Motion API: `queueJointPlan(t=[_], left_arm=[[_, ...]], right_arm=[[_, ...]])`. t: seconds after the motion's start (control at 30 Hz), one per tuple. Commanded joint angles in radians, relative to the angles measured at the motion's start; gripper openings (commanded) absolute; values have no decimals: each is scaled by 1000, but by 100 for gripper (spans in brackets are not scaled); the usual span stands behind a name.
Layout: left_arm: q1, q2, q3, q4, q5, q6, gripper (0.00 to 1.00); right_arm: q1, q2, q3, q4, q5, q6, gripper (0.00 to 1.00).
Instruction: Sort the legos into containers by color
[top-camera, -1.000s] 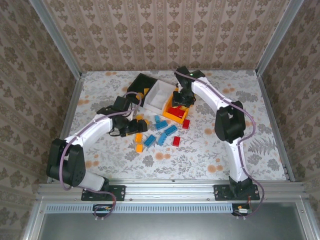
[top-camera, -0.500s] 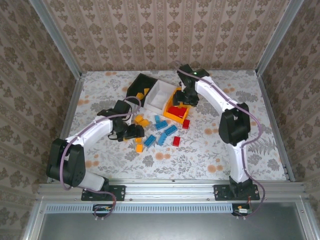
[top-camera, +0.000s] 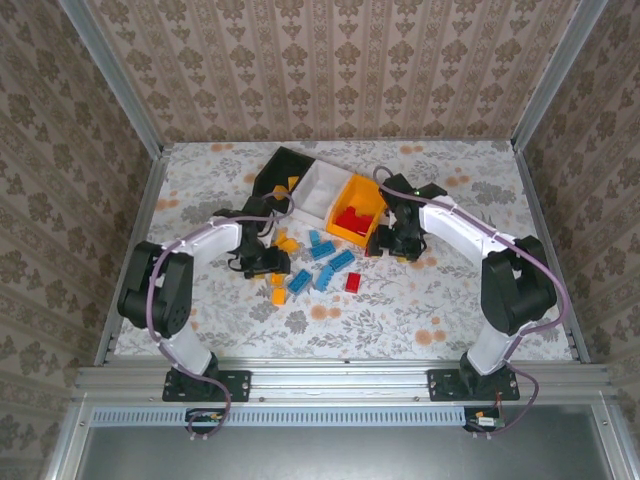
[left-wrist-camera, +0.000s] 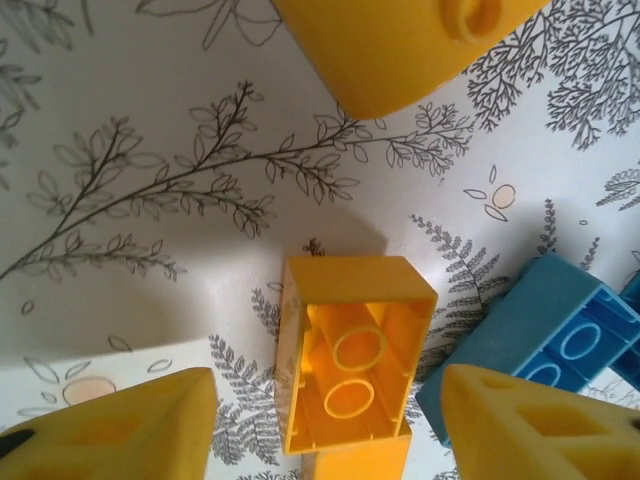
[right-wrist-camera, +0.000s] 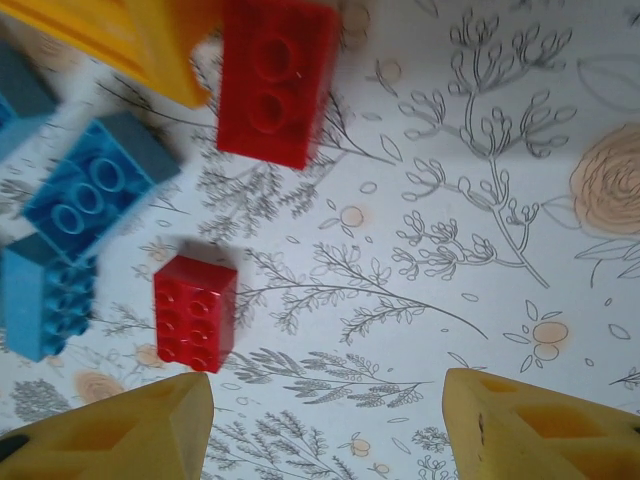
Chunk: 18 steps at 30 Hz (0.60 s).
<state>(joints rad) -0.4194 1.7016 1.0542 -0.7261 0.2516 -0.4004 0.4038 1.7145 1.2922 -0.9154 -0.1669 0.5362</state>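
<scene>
The three joined bins stand at the back: black (top-camera: 281, 168), white (top-camera: 322, 187) and orange-yellow (top-camera: 362, 202), which holds red bricks (top-camera: 349, 221). Loose legos lie in front of them, blue ones (top-camera: 340, 261), red ones (top-camera: 352, 282) and orange ones (top-camera: 278, 296). My left gripper (top-camera: 262, 263) is open and low over the pile's left side. An upside-down orange brick (left-wrist-camera: 350, 365) lies between its fingertips, untouched, with a blue brick (left-wrist-camera: 545, 345) beside it. My right gripper (top-camera: 396, 245) is open over bare table. Two red bricks (right-wrist-camera: 197, 312) (right-wrist-camera: 272, 80) lie ahead of it to the left.
An orange brick (left-wrist-camera: 400, 40) lies beyond the left gripper. Blue bricks (right-wrist-camera: 95, 190) and the orange bin's corner (right-wrist-camera: 130, 30) sit left of the right gripper. Orange pieces lie in the black bin (top-camera: 287, 184). Walls enclose the floral table (top-camera: 450, 290).
The right arm has swung from above the orange bin to over the table, right of the pile. The left gripper has shifted slightly over the pile's left side.
</scene>
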Motion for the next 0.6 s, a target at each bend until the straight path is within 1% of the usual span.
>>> queueJointPlan(t=[0.0,0.1,0.17,0.3,0.43,0.57], left_arm=[[-5,40,46,-19,-9,41,56],[-9,67,53,-19,-8,50,50],[-9,78,50,-16,-8,53,46],[-9,80,33,-9,-7,52,32],[-6,69,29,-14,-9,54,27],[14,40,39,-34,-11,60,25]], right_arm=[[-1,-35,-39,51,-31,41,64],[-1,-28,-68,65,-32,45,64],[0,-18,-81,77,-62,48,64],[36,14,-81,93,-118,40,65],[99,68,-37,71,-124,16,67],[152,142,28,33,-102,-3,67]])
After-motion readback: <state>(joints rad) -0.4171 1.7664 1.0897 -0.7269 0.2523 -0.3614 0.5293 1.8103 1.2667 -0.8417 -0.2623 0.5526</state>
